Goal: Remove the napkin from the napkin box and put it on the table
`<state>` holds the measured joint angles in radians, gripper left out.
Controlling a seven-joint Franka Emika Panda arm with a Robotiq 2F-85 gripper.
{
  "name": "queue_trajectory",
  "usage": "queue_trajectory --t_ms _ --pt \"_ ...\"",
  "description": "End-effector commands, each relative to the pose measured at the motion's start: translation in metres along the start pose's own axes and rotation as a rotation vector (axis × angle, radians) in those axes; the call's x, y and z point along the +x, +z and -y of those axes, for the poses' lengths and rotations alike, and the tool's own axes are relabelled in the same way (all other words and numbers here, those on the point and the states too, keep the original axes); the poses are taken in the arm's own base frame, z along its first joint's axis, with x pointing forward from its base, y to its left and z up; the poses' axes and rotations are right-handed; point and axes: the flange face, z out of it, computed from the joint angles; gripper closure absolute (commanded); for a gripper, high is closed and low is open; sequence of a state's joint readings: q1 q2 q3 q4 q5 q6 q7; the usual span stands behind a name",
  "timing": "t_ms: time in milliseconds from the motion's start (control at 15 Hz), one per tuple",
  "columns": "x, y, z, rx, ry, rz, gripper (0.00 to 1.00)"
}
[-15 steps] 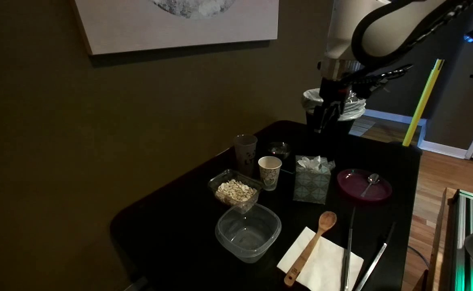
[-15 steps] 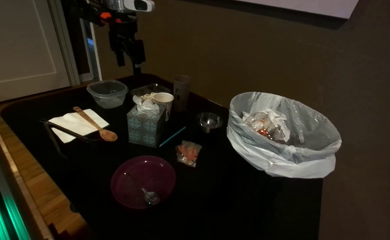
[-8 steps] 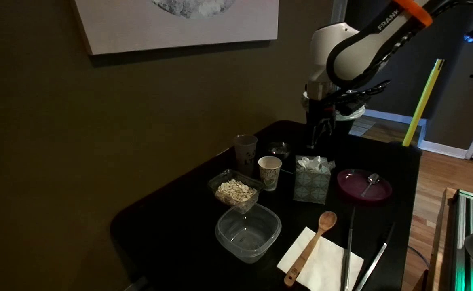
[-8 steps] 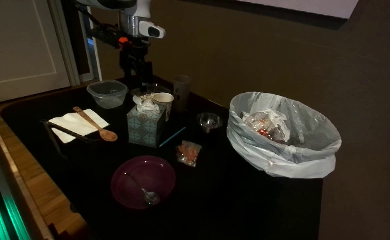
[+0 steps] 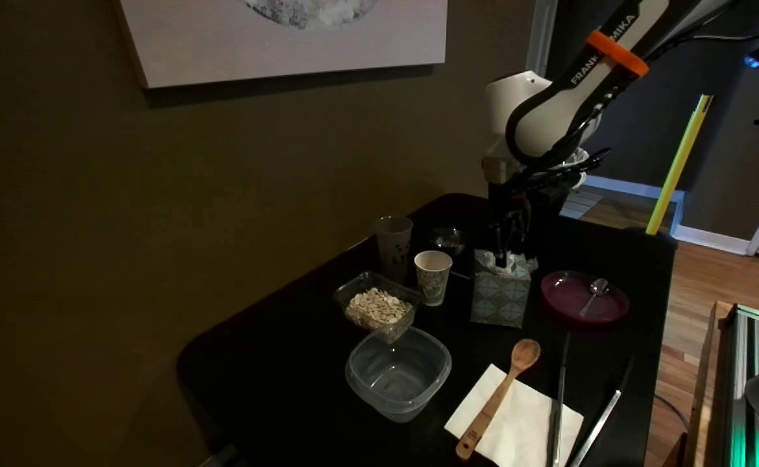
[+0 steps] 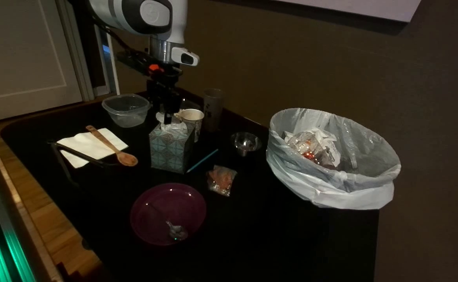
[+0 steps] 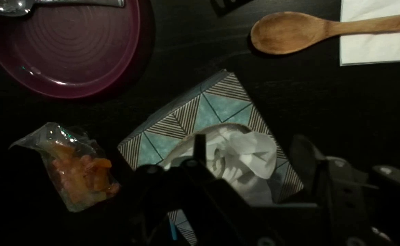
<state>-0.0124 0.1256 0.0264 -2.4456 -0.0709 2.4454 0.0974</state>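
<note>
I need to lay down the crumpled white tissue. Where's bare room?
In an exterior view, the glossy black table looks bare left of the clear square plastic tub. Another patch: between the round purple plate, brown wooden spoon and teal patterned tissue box. Crowded: between box and white paper cup.

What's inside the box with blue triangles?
A crumpled white napkin shows in the napkin box and pokes out its top. In the wrist view, the gripper covers some of it; the box hides anything deeper down.
</note>
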Motion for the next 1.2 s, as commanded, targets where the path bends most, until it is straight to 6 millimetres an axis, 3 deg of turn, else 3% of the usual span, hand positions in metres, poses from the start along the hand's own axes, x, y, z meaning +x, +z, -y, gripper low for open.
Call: queue_trajectory --t_ms 0,333,667,1133 --pt "0.011 0.015 0.001 -0.007 0.002 0.001 0.65" --pt "0.013 0.018 0.002 -0.008 0.002 0.019 1.0" --pt "0.007 -0.003 -0.001 -0.021 0.012 -0.01 1.0" --pt "-0.022 -0.084 -0.001 -0.071 0.038 -0.108 1.0"
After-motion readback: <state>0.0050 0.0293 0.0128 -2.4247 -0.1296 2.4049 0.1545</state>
